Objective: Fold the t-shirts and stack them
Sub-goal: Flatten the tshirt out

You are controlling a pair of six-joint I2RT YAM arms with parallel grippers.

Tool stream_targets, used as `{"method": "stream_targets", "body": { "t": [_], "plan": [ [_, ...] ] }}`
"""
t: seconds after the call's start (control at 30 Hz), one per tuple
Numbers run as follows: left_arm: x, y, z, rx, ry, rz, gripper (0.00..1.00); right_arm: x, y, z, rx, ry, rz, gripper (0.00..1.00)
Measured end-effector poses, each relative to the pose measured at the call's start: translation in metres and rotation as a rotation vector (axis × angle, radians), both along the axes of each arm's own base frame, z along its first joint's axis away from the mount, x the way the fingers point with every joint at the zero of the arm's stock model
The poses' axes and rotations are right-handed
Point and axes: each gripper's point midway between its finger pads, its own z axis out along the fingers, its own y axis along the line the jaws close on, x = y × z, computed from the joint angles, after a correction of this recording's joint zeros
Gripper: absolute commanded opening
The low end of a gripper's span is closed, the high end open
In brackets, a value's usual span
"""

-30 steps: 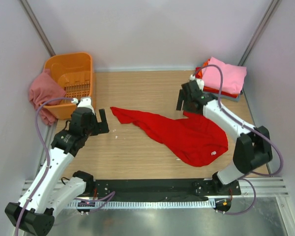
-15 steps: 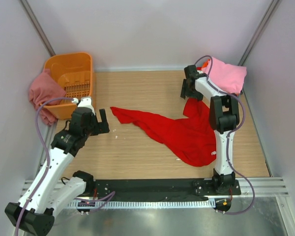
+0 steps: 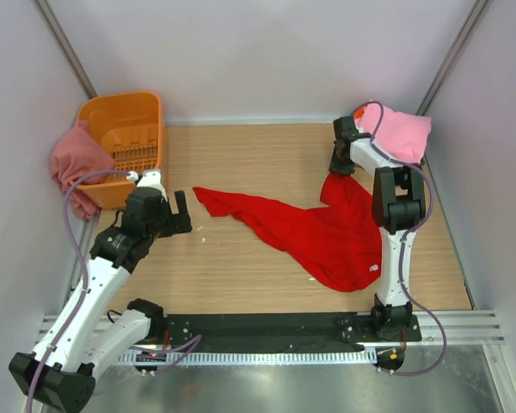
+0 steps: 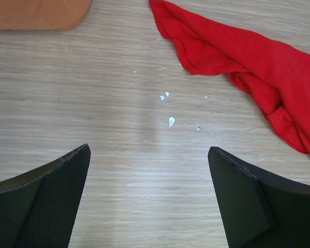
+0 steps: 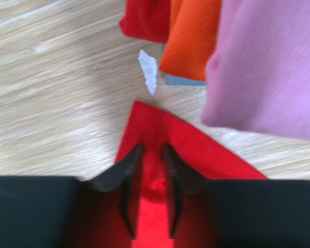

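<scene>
The right arm has swung in from a second ago, when its forearm lay across the cloth; now it stands folded near the far right corner, and the right gripper (image 3: 341,163) has narrowed onto a corner of the red t-shirt (image 3: 327,232). In the right wrist view its two fingers (image 5: 136,155) are nearly together, pinching a raised ridge of red cloth between them. That corner lies close to the stack. The rest of the shirt sprawls crumpled over the middle and right of the table (image 3: 241,275), one long tail trailing left.

Just beyond the pinched corner sits the stack – a light pink t-shirt (image 3: 402,133) on top, an orange-red one (image 5: 191,36) under it, and a sliver of grey-blue (image 5: 183,80) at the bottom edge. A white scrap (image 5: 148,70) lies on the wood between the stack and the corner.

The left arm has not budged. The left gripper (image 3: 179,215) hangs over bare wood with its jaws spread wide, the shirt's tail nearby. Behind it an orange basket (image 3: 95,116) sits in the far left corner, a dusty rose t-shirt (image 3: 73,163) draped over its side.
</scene>
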Motion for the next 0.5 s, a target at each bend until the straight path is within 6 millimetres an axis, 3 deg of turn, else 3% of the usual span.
{"method": "stream_targets", "body": {
  "t": [0.07, 0.1, 0.13, 0.37, 0.5],
  "plan": [
    [0.0, 0.0, -0.001, 0.001, 0.002, 0.0, 0.96, 0.001, 0.003, 0.0, 0.009, -0.01, 0.007, 0.16],
    [0.0, 0.0, -0.001, 0.001, 0.003, 0.0, 0.96, 0.001, 0.004, 0.0, 0.014, -0.014, 0.01, 0.05],
    [0.0, 0.0, -0.001, 0.001, 0.003, 0.0, 0.96, 0.002, 0.005, 0.0, 0.017, -0.017, 0.016, 0.01],
    [0.0, 0.0, -0.001, 0.002, 0.002, 0.0, 0.96, 0.001, 0.013, 0.004, 0.055, -0.004, 0.037, 0.01],
    [0.0, 0.001, -0.001, 0.003, 0.001, 0.003, 0.96, -0.003, 0.027, 0.028, 0.076, 0.009, 0.074, 0.01]
  ]
}}
